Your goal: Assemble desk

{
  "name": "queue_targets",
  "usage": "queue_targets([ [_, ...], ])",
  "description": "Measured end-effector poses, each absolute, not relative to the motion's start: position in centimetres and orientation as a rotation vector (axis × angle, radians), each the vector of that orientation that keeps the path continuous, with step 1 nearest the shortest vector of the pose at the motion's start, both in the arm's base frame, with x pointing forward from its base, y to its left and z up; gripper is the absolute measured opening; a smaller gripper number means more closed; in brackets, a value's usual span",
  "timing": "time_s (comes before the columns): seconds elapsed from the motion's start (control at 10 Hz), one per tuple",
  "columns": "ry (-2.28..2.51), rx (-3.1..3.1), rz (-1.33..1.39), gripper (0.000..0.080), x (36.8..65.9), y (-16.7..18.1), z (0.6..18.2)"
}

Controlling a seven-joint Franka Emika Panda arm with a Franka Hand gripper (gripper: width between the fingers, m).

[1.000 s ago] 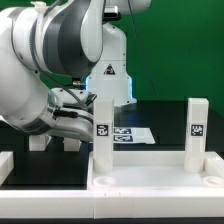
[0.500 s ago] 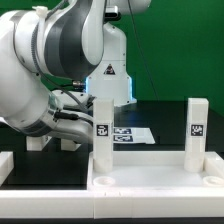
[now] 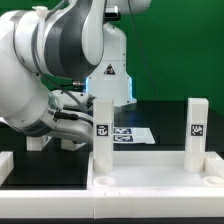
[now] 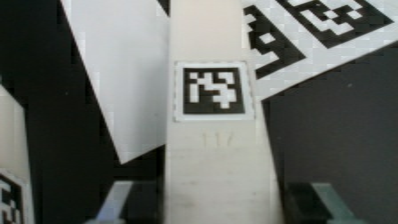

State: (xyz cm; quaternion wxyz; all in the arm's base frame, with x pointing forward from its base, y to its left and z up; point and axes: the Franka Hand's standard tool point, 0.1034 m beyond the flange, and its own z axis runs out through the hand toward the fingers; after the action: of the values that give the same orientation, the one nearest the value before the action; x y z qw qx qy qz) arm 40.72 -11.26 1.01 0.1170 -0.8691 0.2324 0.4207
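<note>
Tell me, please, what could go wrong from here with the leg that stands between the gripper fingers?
1. The gripper is closed on the leg, with one finger on each side. Moving sideways could push the leg askew.
2. In the exterior view the arm is close beside this leg, so a wide move might wrench it. How firmly the leg sits cannot be seen.

Tagged leg (image 3: 103,130) and second leg (image 3: 196,128) upright on rimmed panel (image 3: 150,186) — arm (image 3: 50,70) at exterior view's left.
</note>
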Motion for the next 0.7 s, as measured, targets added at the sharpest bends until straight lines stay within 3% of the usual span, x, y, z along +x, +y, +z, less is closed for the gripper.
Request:
queue_targets([
  [0.3, 0.677, -2.535, 1.239, 0.0287, 40.7, -11.3, 1.4],
  [0.7, 0.677, -2.480, 1.212, 0.0287, 41.5, -11.8, 9.4],
])
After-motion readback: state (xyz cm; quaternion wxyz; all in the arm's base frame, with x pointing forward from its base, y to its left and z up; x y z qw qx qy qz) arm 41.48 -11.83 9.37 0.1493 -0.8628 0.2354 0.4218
